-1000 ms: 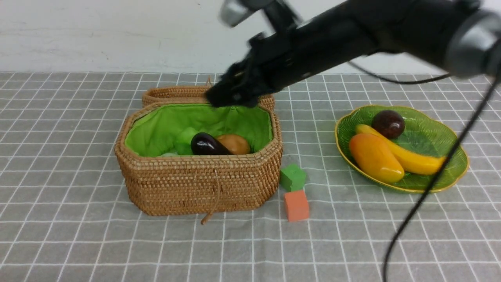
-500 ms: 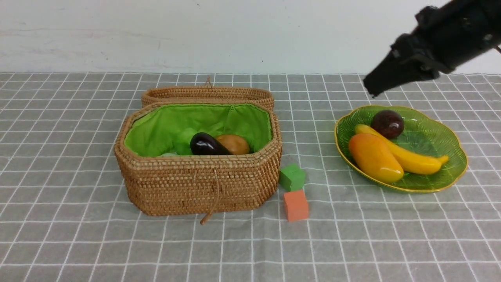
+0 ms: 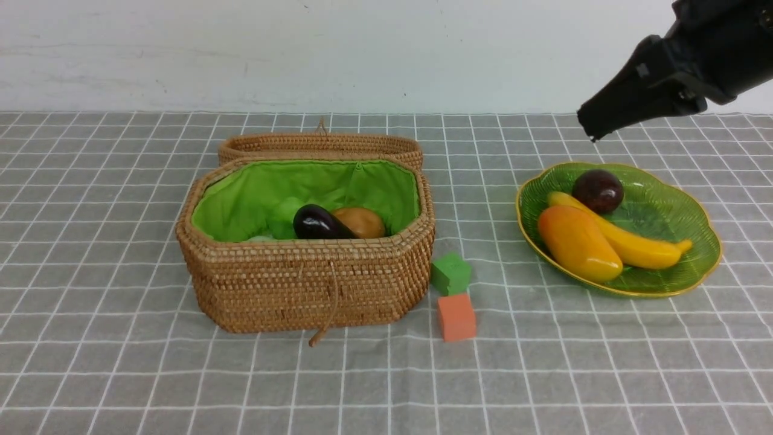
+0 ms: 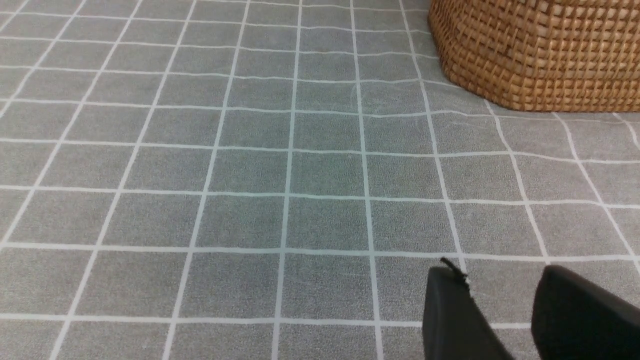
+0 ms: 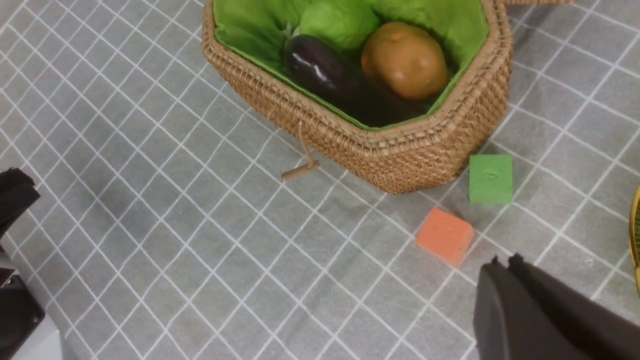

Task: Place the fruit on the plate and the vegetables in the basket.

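Note:
The woven basket [image 3: 305, 284] stands open at centre left, its lid behind it. Inside lie a dark purple eggplant [image 3: 317, 223], a brown-orange potato [image 3: 362, 222] and a light green vegetable [image 5: 340, 22]. The green glass plate [image 3: 694, 211] on the right carries a mango [image 3: 578, 241], a banana [image 3: 640, 248] and a maroon fruit [image 3: 598, 190]. My right gripper [image 3: 595, 130] hangs shut and empty in the air behind the plate. My left gripper [image 4: 500, 272] is open over bare cloth, with nothing between its fingers and the basket [image 4: 540, 55] ahead of it.
A green cube [image 3: 451, 273] and an orange cube [image 3: 457, 316] sit on the grey checked cloth between basket and plate. The basket's toggle cord [image 3: 323, 335] trails onto the cloth in front. A white wall closes the far side.
My right arm has swung from above the basket to the upper right, behind the plate, and its jaws have shut. Nothing on the table has moved.

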Robot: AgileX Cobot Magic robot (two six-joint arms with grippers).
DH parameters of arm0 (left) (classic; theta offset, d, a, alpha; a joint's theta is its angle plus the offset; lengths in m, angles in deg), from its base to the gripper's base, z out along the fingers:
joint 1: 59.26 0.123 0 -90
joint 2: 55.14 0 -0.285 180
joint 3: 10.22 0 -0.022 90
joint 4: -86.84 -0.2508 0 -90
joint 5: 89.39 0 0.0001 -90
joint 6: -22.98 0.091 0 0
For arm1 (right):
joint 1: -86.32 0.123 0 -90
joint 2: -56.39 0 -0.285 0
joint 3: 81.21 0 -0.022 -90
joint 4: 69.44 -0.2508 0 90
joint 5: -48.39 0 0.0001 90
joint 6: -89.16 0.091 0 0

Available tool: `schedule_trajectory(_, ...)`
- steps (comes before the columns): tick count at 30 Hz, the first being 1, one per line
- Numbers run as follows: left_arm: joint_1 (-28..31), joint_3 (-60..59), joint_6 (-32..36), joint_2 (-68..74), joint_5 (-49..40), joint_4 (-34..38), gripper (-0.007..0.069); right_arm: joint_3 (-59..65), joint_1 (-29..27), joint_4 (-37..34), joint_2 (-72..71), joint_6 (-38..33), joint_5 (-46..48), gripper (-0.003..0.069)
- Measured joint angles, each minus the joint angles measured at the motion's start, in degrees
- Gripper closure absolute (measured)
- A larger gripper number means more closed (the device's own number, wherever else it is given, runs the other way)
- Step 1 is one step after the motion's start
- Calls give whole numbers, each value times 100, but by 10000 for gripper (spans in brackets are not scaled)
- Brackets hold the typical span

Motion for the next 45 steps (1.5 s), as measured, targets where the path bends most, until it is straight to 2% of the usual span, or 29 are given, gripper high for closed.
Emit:
schedule_trajectory(6, 0, 0, 0, 0, 0, 0, 386, 35, -6, 576, -387, -60, 5, 666)
schedule_trajectory(8, 0, 0, 0, 0, 0, 0, 386, 197, -6, 1447, -972, 87, -162, 663)
schedule_trajectory(9, 0, 0, 0, 0, 0, 0, 386, 222, -12, 1527, -1027, 123, -162, 663)
schedule_trajectory(12, 0, 0, 0, 0, 6, 0, 386, 1069, -155, 2923, -2178, 1373, -974, 659)
schedule_trajectory(13, 0, 0, 0, 0, 6, 0, 386, 1136, -168, 2993, -2248, 1459, -1095, 659)
schedule_trajectory(14, 0, 0, 0, 0, 6, 0, 386, 1832, -250, 3592, -2893, 2214, -1616, 655)
schedule_trajectory(19, 0, 0, 0, 0, 6, 0, 386, 4105, -296, 4618, -4798, 3581, -3177, 654)
schedule_trajectory(20, 0, 0, 0, 0, 6, 0, 386, 4207, -297, 4646, -4880, 3624, -3177, 654)
schedule_trajectory(25, 0, 0, 0, 0, 6, 0, 386, 7022, -545, 5073, -7061, 4392, -4189, 652)
schedule_trajectory(26, 0, 0, 0, 0, 6, 0, 386, 7022, -559, 5073, -7130, 4392, -4205, 652)
schedule_trajectory(27, 0, 0, 0, 0, 6, 0, 386, 7702, -667, 5166, -7590, 4460, -4248, 650)
schedule_trajectory(31, 0, 0, 0, 0, 6, 0, 386, 9018, -790, 5296, -8679, 4521, -4304, 647)
schedule_trajectory(35, 0, 0, 0, 0, 6, -6, 386, 9590, -808, 5361, -8955, 4514, -4683, 643)
schedule_trajectory(45, 0, 0, 0, 0, 11, -17, 386, 9625, -808, 5356, -8960, 4514, -4844, 634)
